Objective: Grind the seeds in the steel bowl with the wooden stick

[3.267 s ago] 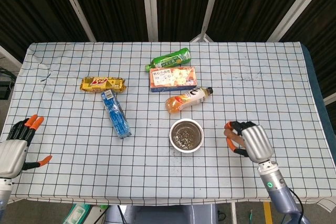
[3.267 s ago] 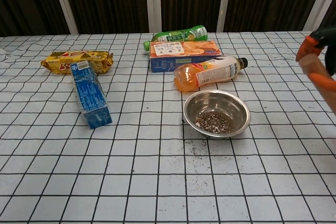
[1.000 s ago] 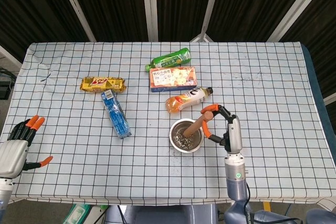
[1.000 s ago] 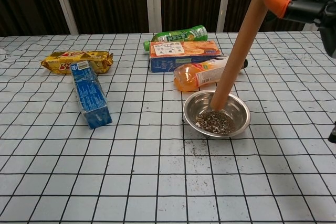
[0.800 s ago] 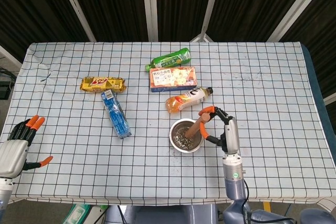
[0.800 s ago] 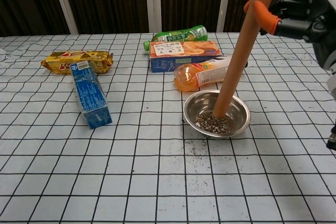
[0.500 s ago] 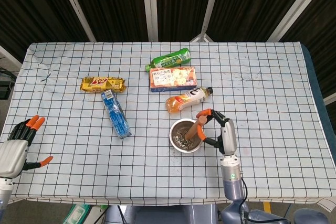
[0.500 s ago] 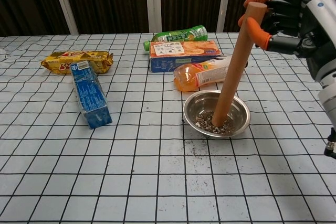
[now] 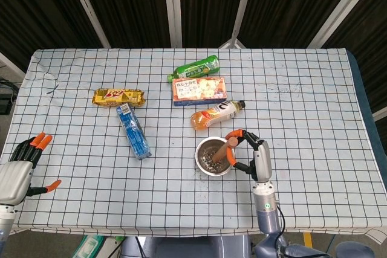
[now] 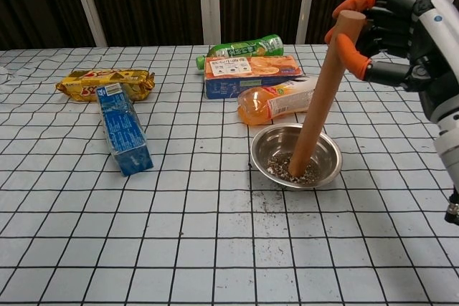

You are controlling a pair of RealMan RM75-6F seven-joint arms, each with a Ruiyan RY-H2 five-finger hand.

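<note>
The steel bowl point(image 10: 326, 150) point(image 9: 205, 167) sits near the table's front centre with dark seeds point(image 10: 281, 168) in its bottom. My right hand point(image 10: 401, 41) point(image 9: 257, 156) grips the top of the wooden stick point(image 10: 318, 105) point(image 9: 222, 149). The stick leans left as it goes down, and its lower end presses into the seeds. My left hand point(image 9: 18, 167) hangs at the table's front left corner, fingers apart, holding nothing. Only the head view shows the left hand.
Behind the bowl lie an orange drink bottle point(image 10: 283, 99), a biscuit box point(image 10: 251, 75) and a green bottle point(image 10: 240, 48). Further left are a blue packet point(image 10: 123, 137) and a yellow snack bag point(image 10: 104, 82). A few seeds point(image 10: 265, 202) are scattered on the cloth before the bowl.
My right hand has risen and moved left with the stick, bringing its lower end from the right of the bowl into the seeds at the near left.
</note>
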